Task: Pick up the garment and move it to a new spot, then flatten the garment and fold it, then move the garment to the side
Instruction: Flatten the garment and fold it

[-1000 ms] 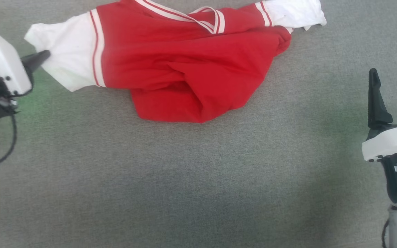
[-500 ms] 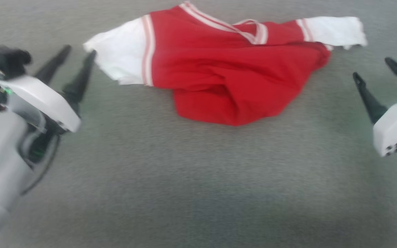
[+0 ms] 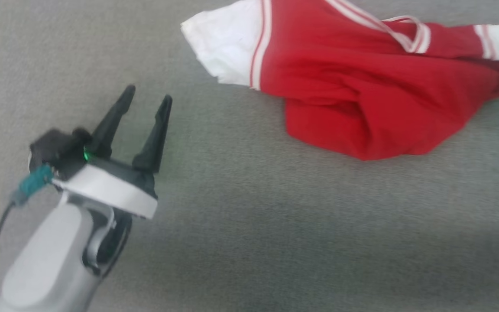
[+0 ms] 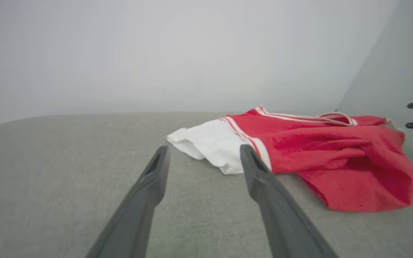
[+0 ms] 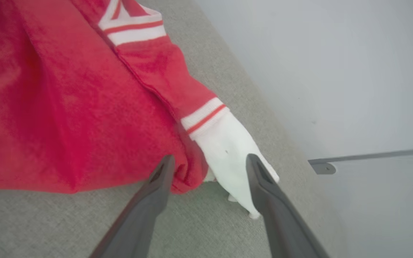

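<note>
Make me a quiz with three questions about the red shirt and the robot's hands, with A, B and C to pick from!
1. Where does the red jersey lie?
A. in a basket
B. on the grey surface
C. hanging on a hook

2. What colour are its sleeves?
A. blue
B. black
C. white

3. How do the jaws of the left gripper stand?
A. open, holding nothing
B. shut on a sleeve
C. shut on the collar

Answers:
1 B: the head view shows it crumpled on the grey surface.
2 C: both sleeve ends are white past the striped trim.
3 A: the jaws stand apart with bare surface between them, short of the near sleeve.
</note>
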{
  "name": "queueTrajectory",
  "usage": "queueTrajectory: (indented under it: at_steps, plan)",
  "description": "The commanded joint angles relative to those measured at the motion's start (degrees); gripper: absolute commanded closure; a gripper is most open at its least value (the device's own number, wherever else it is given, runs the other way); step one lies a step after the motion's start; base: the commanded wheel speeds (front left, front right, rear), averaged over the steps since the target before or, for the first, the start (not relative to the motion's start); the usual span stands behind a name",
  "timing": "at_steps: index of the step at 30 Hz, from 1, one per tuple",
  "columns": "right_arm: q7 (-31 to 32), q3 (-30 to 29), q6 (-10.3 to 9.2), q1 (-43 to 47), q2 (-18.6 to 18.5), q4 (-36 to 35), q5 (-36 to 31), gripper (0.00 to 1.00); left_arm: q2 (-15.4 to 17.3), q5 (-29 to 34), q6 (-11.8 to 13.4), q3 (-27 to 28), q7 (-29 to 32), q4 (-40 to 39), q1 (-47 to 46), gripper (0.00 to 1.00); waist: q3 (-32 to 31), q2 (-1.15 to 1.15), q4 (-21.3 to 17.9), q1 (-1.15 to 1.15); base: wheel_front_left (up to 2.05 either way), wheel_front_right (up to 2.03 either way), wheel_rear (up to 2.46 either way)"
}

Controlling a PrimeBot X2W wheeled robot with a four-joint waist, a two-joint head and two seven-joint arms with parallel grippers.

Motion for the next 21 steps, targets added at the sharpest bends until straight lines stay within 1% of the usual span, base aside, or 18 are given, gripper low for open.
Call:
queueTrajectory:
  at_steps: [1, 4, 5, 6, 7, 8, 9, 10, 11, 13, 15, 18, 21]
  plan:
    - [0.42, 1.67, -0.01, -2.07, -0.87, 0.34, 1.72, 0.00, -1.01, 1.64, -0.65, 1.38, -0.25, -1.35, 2.09, 0.00, 1.46, 0.00, 1.57, 0.00, 0.00, 0.00, 0.00]
    - [0.92, 5.51, -0.01, -5.48, -2.58, 1.21, 3.72, 0.00, -2.86, 3.70, -1.69, 4.14, -0.24, -3.55, 4.60, 0.00, 2.49, 0.00, 2.46, 0.00, 0.00, 0.00, 0.00]
    - [0.81, 6.39, -0.01, -6.53, -2.84, 1.56, 4.14, 0.03, -3.37, 4.30, -2.01, 4.79, -0.25, -4.09, 5.35, 0.00, 2.86, 0.00, 2.66, 0.00, 0.00, 0.00, 0.00]
    - [0.59, 7.24, -0.01, -7.41, -2.98, 1.97, 4.37, 0.37, -3.89, 4.84, -2.37, 5.45, -0.25, -4.43, 5.92, 0.00, 3.11, 0.00, 2.81, 0.00, 0.00, 0.00, 0.00]
    - [0.23, 7.97, -0.01, -8.25, -2.95, 2.38, 4.59, 0.51, -4.47, 4.97, -2.68, 6.04, -0.25, -4.51, 6.53, 0.00, 3.30, 0.00, 2.90, 0.00, 0.00, 0.00, 0.00]
    - [-0.02, 8.55, -0.01, -9.04, -2.89, 2.87, 4.69, 0.56, -4.82, 5.46, -3.04, 6.55, -0.26, -4.62, 6.88, 0.00, 3.43, 0.00, 2.96, 0.00, 0.00, 0.00, 0.00]
    - [-0.24, 9.18, -0.01, -9.66, -2.89, 3.48, 4.83, 0.77, -5.15, 5.80, -3.28, 6.97, -0.25, -4.67, 7.06, 0.00, 3.54, 0.00, 2.98, 0.00, 0.00, 0.00, 0.00]
    - [-0.48, 9.76, -0.01, -10.25, -2.85, 3.92, 5.02, 0.91, -5.72, 5.63, -3.57, 7.33, -0.26, -4.67, 7.32, 0.00, 3.64, 0.00, 2.96, 0.00, 0.00, 0.00, 0.00]
    - [-0.92, 9.92, -0.01, -10.99, -2.68, 4.58, 5.15, 1.00, -6.18, 5.84, -3.84, 7.61, -0.26, -4.73, 7.60, 0.00, 3.72, 0.00, 2.96, 0.00, 0.00, 0.00, 0.00]
    - [-1.37, 10.57, -0.01, -11.73, -2.36, 5.67, 5.31, 1.00, -6.73, 6.48, -4.14, 8.13, -0.26, -4.75, 8.09, 0.00, 3.82, 0.00, 2.94, 0.00, 0.00, 0.00, 0.00]
    - [-1.95, 9.95, -0.01, -12.47, -2.08, 6.57, 5.67, 1.00, -7.11, 6.59, -4.39, 8.35, -0.25, -4.68, 8.22, 0.00, 3.93, 0.00, 2.95, 0.00, 0.00, 0.00, 0.00]
    - [-2.94, 6.32, -0.01, -14.50, -0.33, 10.25, 6.84, 1.00, -8.09, 7.19, -4.73, 8.57, -0.25, -4.76, 7.98, 0.00, 4.66, 0.00, 3.04, 0.00, 0.00, 0.00, 0.00]
    - [-3.48, 1.54, -0.01, -16.87, 2.36, 15.44, 5.83, 1.00, -8.90, 7.44, -5.02, 8.37, -0.25, -5.05, 7.06, 0.00, 5.83, 0.00, 3.61, 0.00, 0.00, 0.00, 0.00]
